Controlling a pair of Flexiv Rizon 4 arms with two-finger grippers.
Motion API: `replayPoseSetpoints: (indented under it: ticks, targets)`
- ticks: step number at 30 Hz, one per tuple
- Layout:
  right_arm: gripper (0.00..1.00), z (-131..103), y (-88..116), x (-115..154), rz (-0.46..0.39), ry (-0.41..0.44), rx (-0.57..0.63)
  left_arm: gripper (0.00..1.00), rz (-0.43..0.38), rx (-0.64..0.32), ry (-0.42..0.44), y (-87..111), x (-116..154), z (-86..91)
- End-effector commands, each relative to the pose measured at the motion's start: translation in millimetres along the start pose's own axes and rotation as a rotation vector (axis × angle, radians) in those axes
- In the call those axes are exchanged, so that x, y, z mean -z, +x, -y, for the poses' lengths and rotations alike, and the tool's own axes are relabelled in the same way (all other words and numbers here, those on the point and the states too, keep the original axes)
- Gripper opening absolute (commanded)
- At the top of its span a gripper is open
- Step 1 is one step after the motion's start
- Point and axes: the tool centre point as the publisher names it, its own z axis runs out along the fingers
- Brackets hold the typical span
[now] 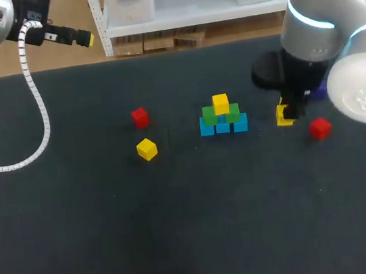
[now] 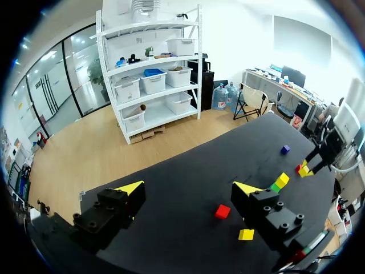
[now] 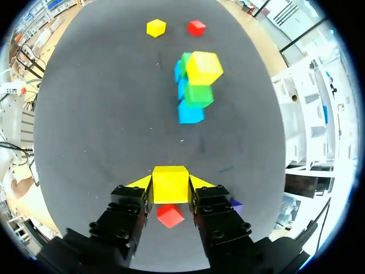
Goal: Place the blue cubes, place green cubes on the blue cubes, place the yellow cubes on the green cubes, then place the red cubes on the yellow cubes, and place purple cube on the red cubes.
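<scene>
Mid-table stands a pyramid: three blue cubes point(image 1: 222, 127) in a row, two green cubes point(image 1: 209, 115) on them, and one yellow cube point(image 1: 220, 104) on top. To its right my right gripper point(image 1: 285, 114) is shut on a second yellow cube point(image 3: 170, 184), low over the table. A red cube point(image 1: 319, 128) lies just right of it and shows under the fingers point(image 3: 170, 215). The purple cube point(image 1: 318, 91) is half hidden behind my right arm. Another red cube point(image 1: 140, 117) and yellow cube point(image 1: 146, 149) lie left of the pyramid. My left gripper point(image 2: 188, 191) stands open and empty at the far left edge.
The black table point(image 1: 196, 230) has free room along its whole front half. A white coiled cable point(image 1: 34, 96) hangs from my left arm over the table's left side.
</scene>
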Motion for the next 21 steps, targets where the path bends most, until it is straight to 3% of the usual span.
replayPoseSetpoints:
  ticks: [1,9,21]
  targets:
    - [0.00,10,-9,13,-0.005,-0.006,0.019,1.00,0.001,0.000,-0.001,-0.4,-1,-0.2]
    - [0.00,27,-42,23,0.002,0.035,0.075,1.00,0.001,0.000,-0.001,-0.4,-1,-0.2]
    - [0.00,35,-62,16,0.015,0.029,0.116,1.00,0.001,0.000,-0.001,-0.4,-1,-0.2]
